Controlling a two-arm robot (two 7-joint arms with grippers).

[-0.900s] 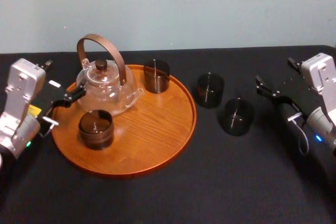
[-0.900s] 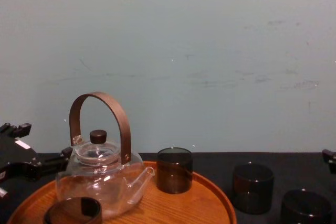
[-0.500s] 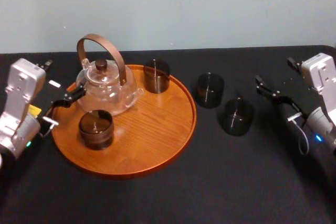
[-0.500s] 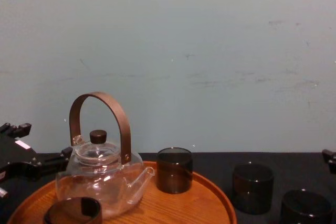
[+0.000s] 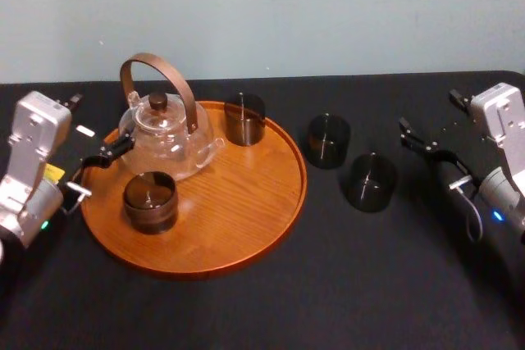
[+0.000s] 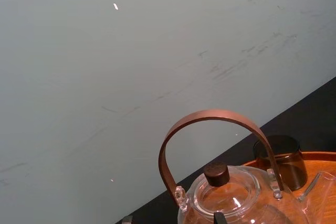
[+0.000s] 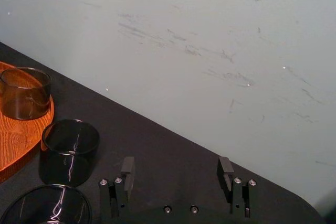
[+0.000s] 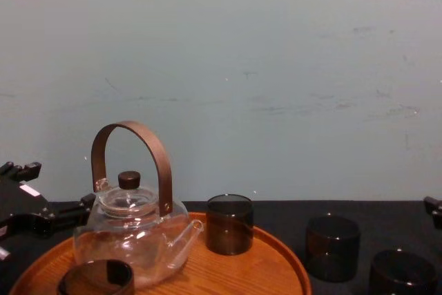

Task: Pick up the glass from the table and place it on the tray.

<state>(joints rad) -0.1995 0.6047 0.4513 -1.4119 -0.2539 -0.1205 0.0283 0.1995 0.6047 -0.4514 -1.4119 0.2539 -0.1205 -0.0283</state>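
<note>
Head view: two glasses (image 5: 149, 200) already sit on the tray (image 5: 238, 202), while the near glass (image 5: 369, 182) and far glass (image 5: 328, 140) wait on the table (image 5: 344, 284) off its right rim, right gripper (image 5: 428, 112) beside them and left gripper (image 5: 105, 167) both empty, fingers apart.

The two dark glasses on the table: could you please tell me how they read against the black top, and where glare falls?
Head view: the far glass and near glass nearly merge with the black table, each marked by a thin vertical highlight. Right wrist view: bright streaks on both glass walls. Chest view: rims faintly lit, no strong glare.
</note>
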